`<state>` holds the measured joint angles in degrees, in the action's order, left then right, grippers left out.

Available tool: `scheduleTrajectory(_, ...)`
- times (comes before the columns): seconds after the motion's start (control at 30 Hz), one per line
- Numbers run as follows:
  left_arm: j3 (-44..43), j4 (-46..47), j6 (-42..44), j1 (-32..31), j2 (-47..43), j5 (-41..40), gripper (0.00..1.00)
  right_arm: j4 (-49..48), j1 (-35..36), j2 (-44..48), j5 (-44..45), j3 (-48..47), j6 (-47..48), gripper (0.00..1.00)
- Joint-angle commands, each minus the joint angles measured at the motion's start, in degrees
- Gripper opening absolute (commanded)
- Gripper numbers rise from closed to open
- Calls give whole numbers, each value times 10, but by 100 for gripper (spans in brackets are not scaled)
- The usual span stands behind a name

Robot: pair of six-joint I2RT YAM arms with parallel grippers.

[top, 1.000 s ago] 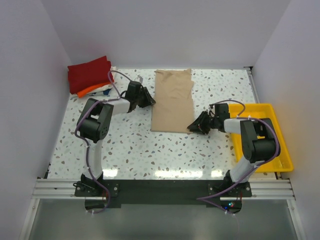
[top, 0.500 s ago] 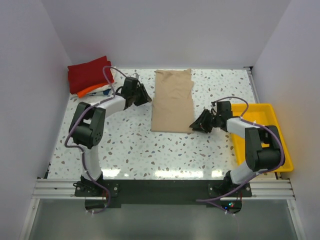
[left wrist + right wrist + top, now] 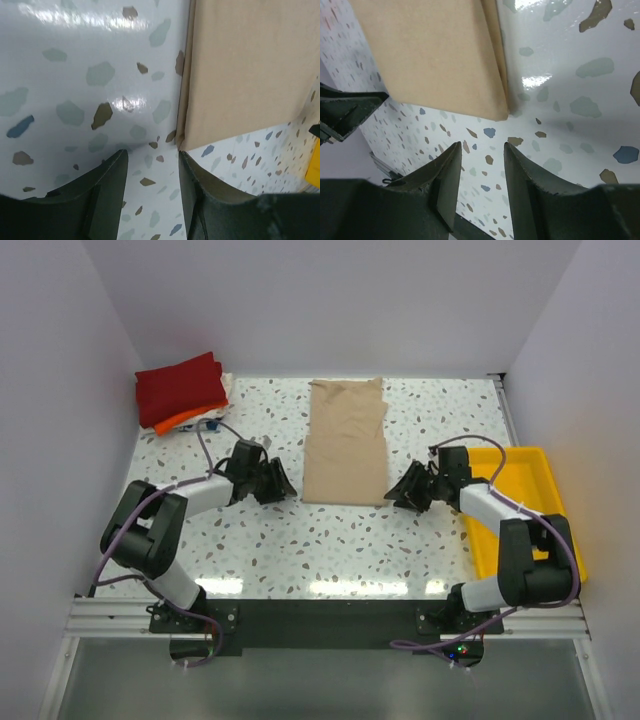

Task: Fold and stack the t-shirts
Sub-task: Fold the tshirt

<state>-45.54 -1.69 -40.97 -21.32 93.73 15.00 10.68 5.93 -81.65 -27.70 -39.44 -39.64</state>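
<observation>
The tan t-shirt (image 3: 345,440) lay folded lengthwise at frame centre, flat on the table (image 3: 300,540). The left gripper (image 3: 279,484) and right gripper (image 3: 396,496) flanked its lower corners, jaws parted and empty, placed, I judged, for the crosswise fold.

A white bench (image 3: 330,540) speckled with grey, brown and blue flecks fills the enclosure, and its glossy top catches bright glare along the near edge. A yellow plastic tray (image 3: 528,468) sits at the bench's right side, its long side following that edge. Plain pale walls (image 3: 330,300) close in the back, left and right. Along the near edge runs an aluminium rail (image 3: 110,618), with a black plate (image 3: 330,623) across its middle.
</observation>
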Motion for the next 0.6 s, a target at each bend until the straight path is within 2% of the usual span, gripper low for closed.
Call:
scheduleTrajectory(0.0,28,62,-3,-13,-32,50,50,-14,7,-22,15,10,11,43)
scheduleTrajectory(0.27,54,99,-10,-28,-4,60,50,-36,31,-53,62,8,5,43)
scheduleTrajectory(0.57,36,87,-5,-44,29,35,48,-61,32,-73,84,14,-4,42)
